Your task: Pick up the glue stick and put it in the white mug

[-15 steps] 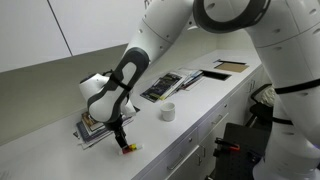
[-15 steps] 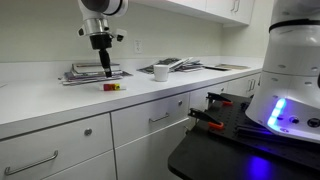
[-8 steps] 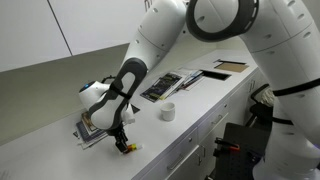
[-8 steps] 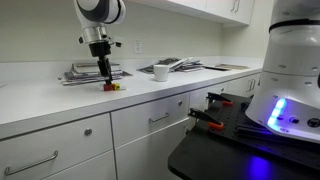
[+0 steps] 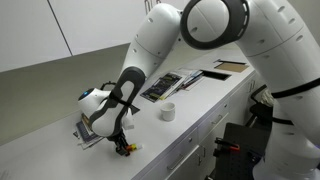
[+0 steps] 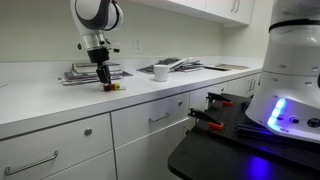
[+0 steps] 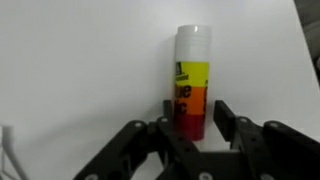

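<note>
Over the last second the hand [image 7: 195, 110] has dropped to the bench [image 6: 40, 100] and now straddles the red end of the glue stick [image 7: 192, 65] lying there, fingers parted and unclamped, so closing looks next, with the white mug [image 5: 168, 112] well apart.

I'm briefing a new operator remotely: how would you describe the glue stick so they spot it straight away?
On the long white counter, look under the gripper, just in front of the stack of magazines. There lies the glue stick: a tiny cylinder banded red, yellow and white, far smaller than the white mug nearby.
</note>
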You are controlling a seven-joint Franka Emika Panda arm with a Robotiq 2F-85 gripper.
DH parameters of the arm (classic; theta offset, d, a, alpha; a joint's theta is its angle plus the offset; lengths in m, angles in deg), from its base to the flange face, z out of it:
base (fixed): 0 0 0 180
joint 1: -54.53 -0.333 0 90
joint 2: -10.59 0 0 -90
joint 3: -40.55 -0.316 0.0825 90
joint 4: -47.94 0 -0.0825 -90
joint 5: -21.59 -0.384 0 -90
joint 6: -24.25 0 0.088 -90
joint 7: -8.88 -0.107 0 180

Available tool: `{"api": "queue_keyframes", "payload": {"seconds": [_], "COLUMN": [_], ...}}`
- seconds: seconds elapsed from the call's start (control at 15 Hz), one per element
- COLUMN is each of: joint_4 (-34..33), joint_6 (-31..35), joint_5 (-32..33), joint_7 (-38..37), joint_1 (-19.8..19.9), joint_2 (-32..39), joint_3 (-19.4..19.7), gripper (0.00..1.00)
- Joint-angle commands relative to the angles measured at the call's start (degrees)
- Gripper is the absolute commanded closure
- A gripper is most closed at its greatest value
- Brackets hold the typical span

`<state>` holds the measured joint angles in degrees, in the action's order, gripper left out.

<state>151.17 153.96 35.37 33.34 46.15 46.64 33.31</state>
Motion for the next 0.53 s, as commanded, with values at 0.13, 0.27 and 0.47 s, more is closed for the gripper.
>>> {"api": "queue_keyframes", "payload": {"seconds": [0.13,0.27,0.47], "joint_4": [0.2,1.3,5.2], "joint_6": [3.0,3.3,4.4], "joint_5": [-2.7,-8.6,-19.4], "joint_7": [0.3,5.6,17.2], "joint_1": [2.8,6.9,14.3], "joint_2": [-2.0,-3.9,-9.5], "joint_3": [-2.1,-5.2,-9.6], "gripper": [0.92,0.92,0.92]}}
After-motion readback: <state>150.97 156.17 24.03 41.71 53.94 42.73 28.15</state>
